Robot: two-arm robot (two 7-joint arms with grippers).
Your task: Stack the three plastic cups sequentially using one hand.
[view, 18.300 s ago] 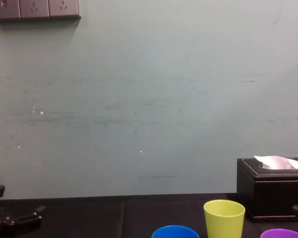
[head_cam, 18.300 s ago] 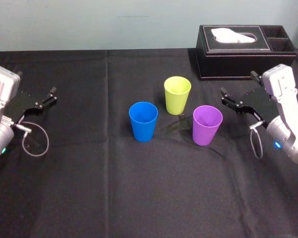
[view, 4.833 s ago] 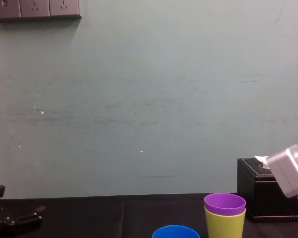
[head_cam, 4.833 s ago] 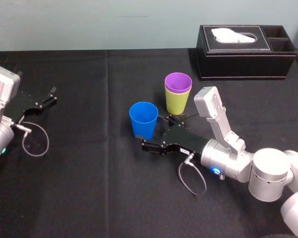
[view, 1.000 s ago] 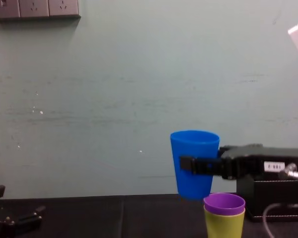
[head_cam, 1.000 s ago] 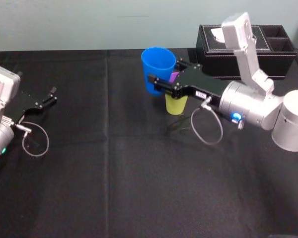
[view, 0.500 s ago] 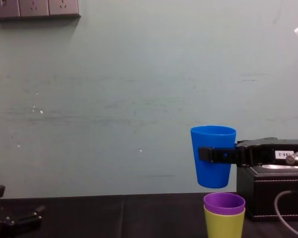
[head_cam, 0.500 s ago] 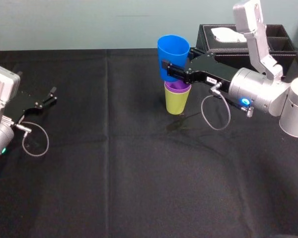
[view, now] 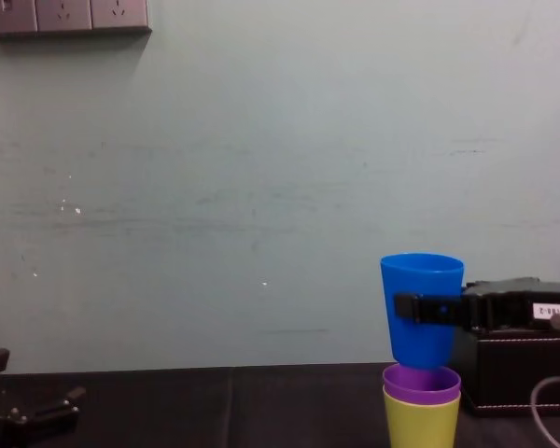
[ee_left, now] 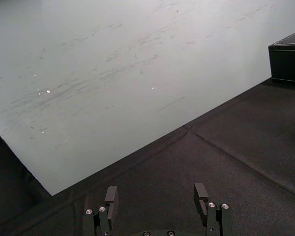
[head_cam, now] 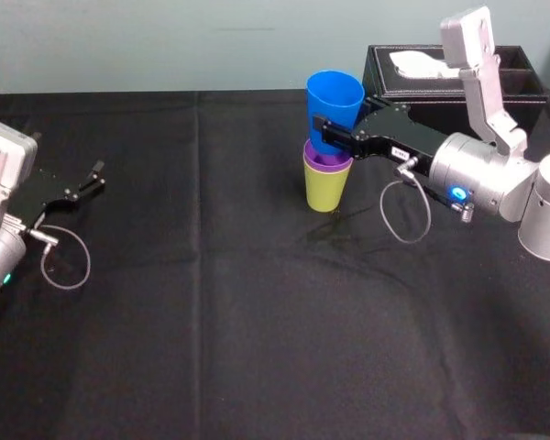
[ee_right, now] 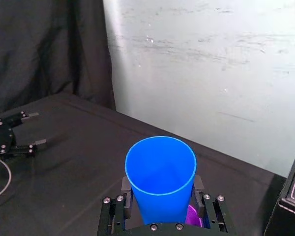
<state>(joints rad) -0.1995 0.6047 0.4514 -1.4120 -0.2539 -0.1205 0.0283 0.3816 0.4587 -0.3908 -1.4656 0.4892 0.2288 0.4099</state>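
Two grippers over a black table (head_cam: 257, 321). Left gripper (head_cam: 93, 176) idle at the table's 9 o'clock edge, low over the cloth, fingers spread apart with nothing between them; the left wrist view confirms the gap (ee_left: 156, 194). Stack stands at about 1 o'clock from table centre: yellow-green cup (head_cam: 326, 190) upright on the cloth, purple cup (head_cam: 325, 162) nested inside it with only its rim band showing above. Blue cup (head_cam: 333, 110) upright directly over them. In the chest view the blue cup (view: 422, 308) has its base right at the mouth of the purple cup (view: 421, 381), not seated down – contact cannot be told. Right gripper (head_cam: 328, 130) reaches in from 3 o'clock, black fingers clamped on opposite sides of the blue cup's mid-wall; the right wrist view looks into the blue cup (ee_right: 161, 177). Black tissue box (head_cam: 527, 90) sits at 2 o'clock of the stack, near the far edge – apart from the cups.
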